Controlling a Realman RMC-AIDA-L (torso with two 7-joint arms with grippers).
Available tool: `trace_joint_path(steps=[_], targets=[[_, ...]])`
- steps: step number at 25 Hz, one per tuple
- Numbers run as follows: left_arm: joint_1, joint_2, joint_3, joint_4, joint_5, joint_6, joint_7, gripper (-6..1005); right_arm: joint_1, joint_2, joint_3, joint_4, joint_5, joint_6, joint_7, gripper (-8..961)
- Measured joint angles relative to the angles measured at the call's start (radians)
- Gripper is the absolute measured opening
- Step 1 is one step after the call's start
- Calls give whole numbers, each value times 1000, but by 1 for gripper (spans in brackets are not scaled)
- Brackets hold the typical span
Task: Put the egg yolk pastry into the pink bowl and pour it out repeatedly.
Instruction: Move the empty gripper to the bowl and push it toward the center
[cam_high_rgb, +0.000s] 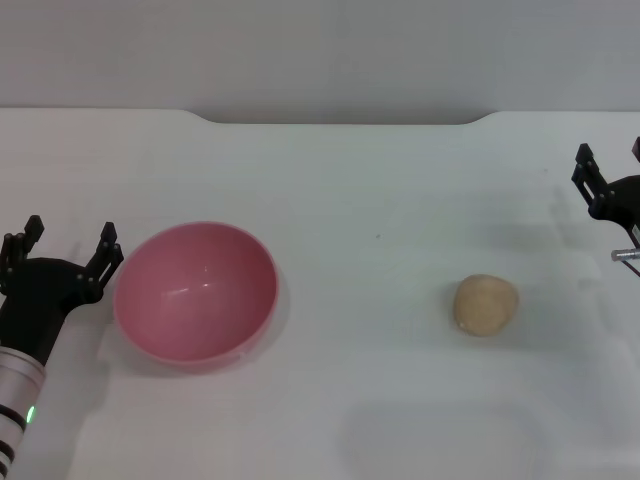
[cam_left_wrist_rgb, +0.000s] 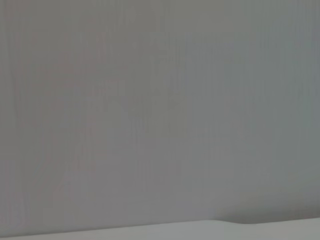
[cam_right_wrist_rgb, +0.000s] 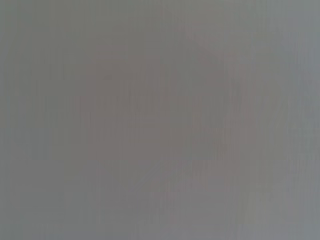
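Nearest, the left claw (cam_high_rgb: 67, 243) rests with fingers apart just beside the empty pink bowl (cam_high_rgb: 196, 292) on the white counter (cam_high_rgb: 380, 180). Well apart to the right lies the egg yolk pastry (cam_high_rgb: 486, 304); the right claw (cam_high_rgb: 610, 165), at the far right edge, also looks spread.

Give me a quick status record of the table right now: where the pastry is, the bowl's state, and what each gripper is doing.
egg yolk pastry: on the table, right of centre, apart from the bowl
pink bowl: upright on the table, left of centre, nothing inside
left gripper: just beside the bowl's left rim, jaws open, holding nothing
right gripper: at the table's far right edge, partly out of view, holding nothing
table: white
wrist views: show blank grey background, with a strip of white table at the bottom of the left one
task stage: pastry not yet in the bowl
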Motion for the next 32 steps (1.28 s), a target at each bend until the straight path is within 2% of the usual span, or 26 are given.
trace_joint_path(steps=[19,24,32], targets=[[-13,3,-9,-4,0,6,-17,855,8,-1,2,-5,0,0,0,669],[-83,15,-16,26,3,-23,-213,855,8,-1,2,-5,0,1,0,669],[-262,24,-8,197,17,-109,-528,855,1,0,2,2,0,2,0,668]])
